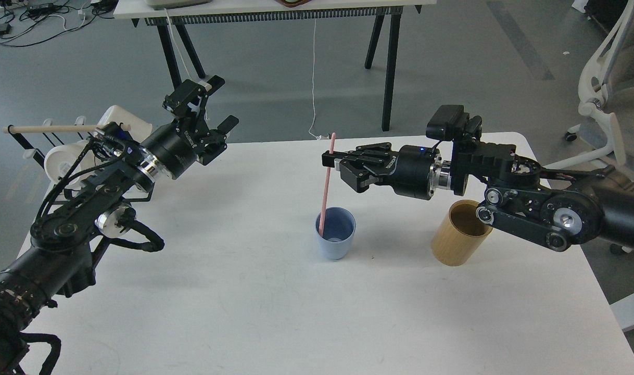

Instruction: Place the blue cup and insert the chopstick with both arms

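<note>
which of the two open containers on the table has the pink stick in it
The blue cup, near the table's middle: the chopstick dips into it. The tan wooden cylinder to its right holds no stick.

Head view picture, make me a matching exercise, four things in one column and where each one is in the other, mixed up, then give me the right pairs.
Things:
1. chopstick
2. blue cup
3. wooden holder
4. left gripper

Places or states:
A. open and empty, raised over the table's far left part
B. standing under the right arm
C. upright near the table's middle, open end up
D. pinched near its top by the right gripper, lower end inside a cup

Pairs: 1-D, 2-C, 3-B, 4-A
</note>
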